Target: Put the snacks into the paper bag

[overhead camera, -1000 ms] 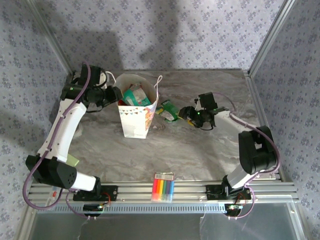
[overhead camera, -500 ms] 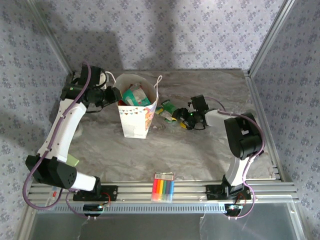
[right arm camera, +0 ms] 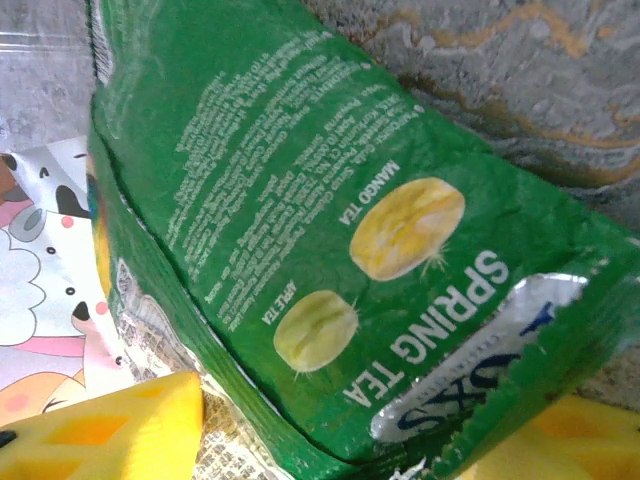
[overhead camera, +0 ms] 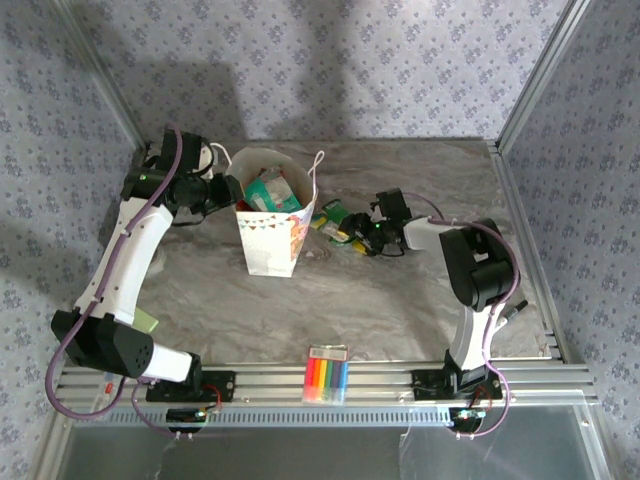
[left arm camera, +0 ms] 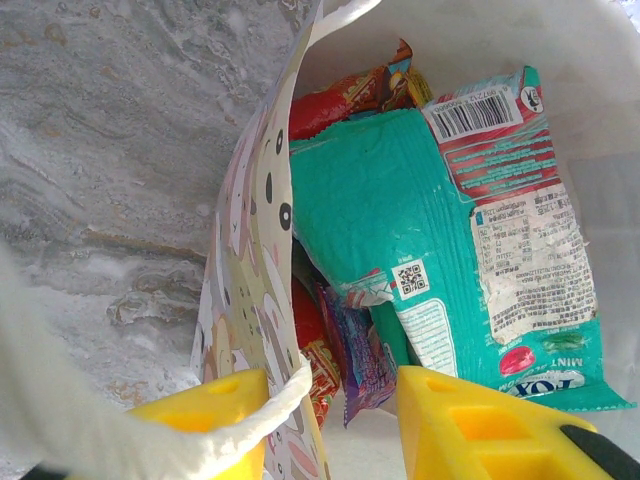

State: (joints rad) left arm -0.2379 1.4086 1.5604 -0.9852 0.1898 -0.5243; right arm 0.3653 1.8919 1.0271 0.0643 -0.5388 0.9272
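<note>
Upright on the grey marbled table (overhead camera: 400, 300), left of centre, the white paper bag (overhead camera: 272, 232), mouth upward, bunting print on its near side. Inside it, on end, the teal packet (left arm camera: 450, 230), long axis top to bottom in the left wrist view, barcode end at the top, "MINT" end at the bottom beside a yellow finger; behind it a red packet (left arm camera: 340, 100), tucked under its left edge a purple packet (left arm camera: 355, 350). Astride the bag's wall, the left pincer (left arm camera: 325, 390), part open and clamping nothing: one finger outside under the white cord handle (left arm camera: 120, 440), the other inside. Flat on the table just right of the bag, the green packet (right arm camera: 300, 250), long axis slanting from upper left to lower right in the right wrist view, crimped silver seal at the lower right, far end toward the bag's cartoon side. Around that seal end, the right pincer (right arm camera: 375, 405), a yellow finger on either side; pressing or merely flanking, cannot tell. At the near edge, well apart from the bag, a rainbow-striped pack of markers (overhead camera: 327, 376), long axis pointing away from the aluminium rail (overhead camera: 560, 380). Metal posts (overhead camera: 530, 90) at the far corners, pale blue sprigged wallpaper (overhead camera: 350, 70) all round
</note>
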